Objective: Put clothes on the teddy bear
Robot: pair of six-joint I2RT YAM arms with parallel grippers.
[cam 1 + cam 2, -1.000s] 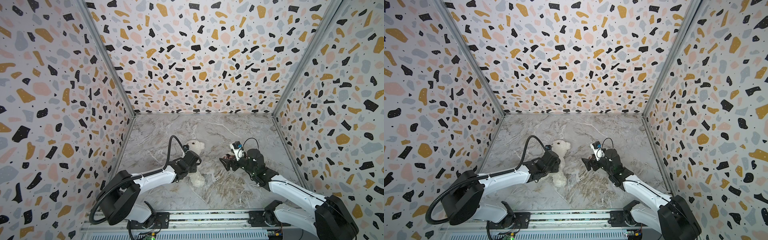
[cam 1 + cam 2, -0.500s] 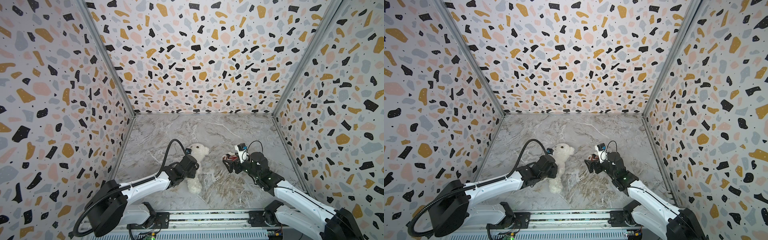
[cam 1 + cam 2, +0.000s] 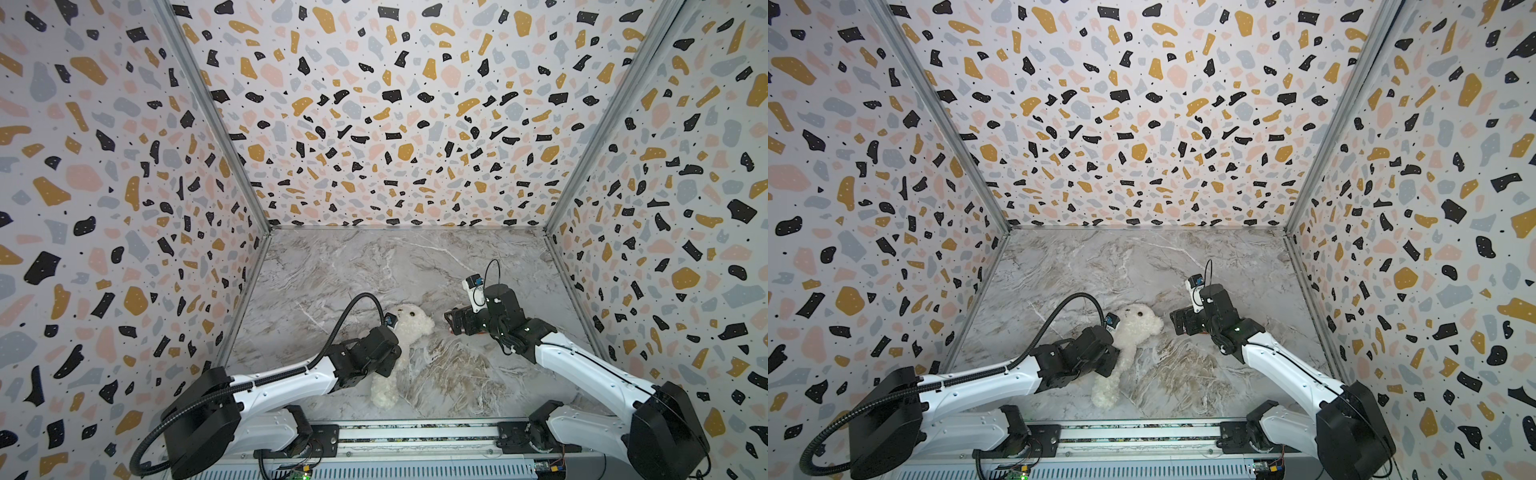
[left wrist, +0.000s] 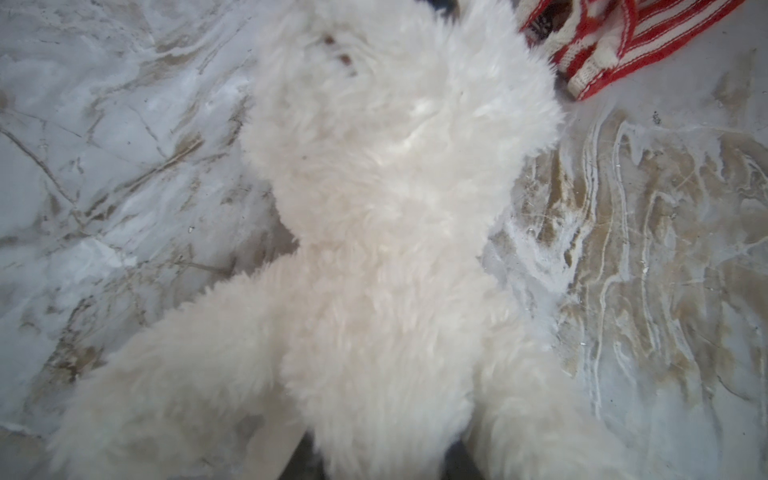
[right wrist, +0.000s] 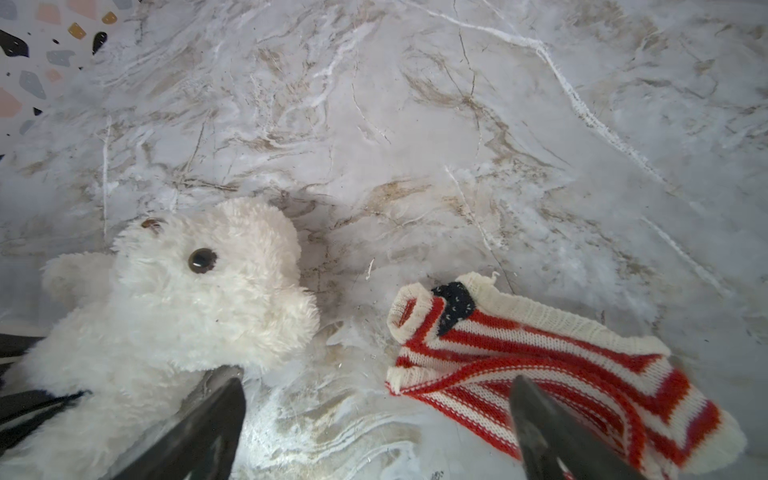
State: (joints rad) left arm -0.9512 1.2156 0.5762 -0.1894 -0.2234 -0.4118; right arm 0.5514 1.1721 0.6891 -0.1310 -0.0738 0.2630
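The teddy bear [image 3: 411,324] [image 3: 1138,324] is a fluffy cream-white plush lying on its back on the marble table [image 3: 374,266], head to the rear. My left gripper [image 3: 388,358] [image 3: 1113,358] sits over its torso. In the left wrist view the bear [image 4: 386,187] fills the frame and its fur is between the two dark jaws of the left gripper [image 4: 380,457], which is part open. To the right of the bear's head [image 5: 195,299] lies the red-and-white striped sweater [image 5: 540,365] [image 4: 623,45], flat on the table. My right gripper [image 5: 378,384] [image 3: 453,322] hovers there open, one finger over the sweater.
Terrazzo-patterned walls [image 3: 124,208] close in the table on the left, back and right. A metal rail [image 3: 415,436] with both arm bases runs along the front edge. Bare marble [image 5: 415,124] stretches behind the bear and sweater.
The left arm has drawn back and the bear has shifted a little toward the front and right in its grip. The right gripper has stayed open by the sweater.
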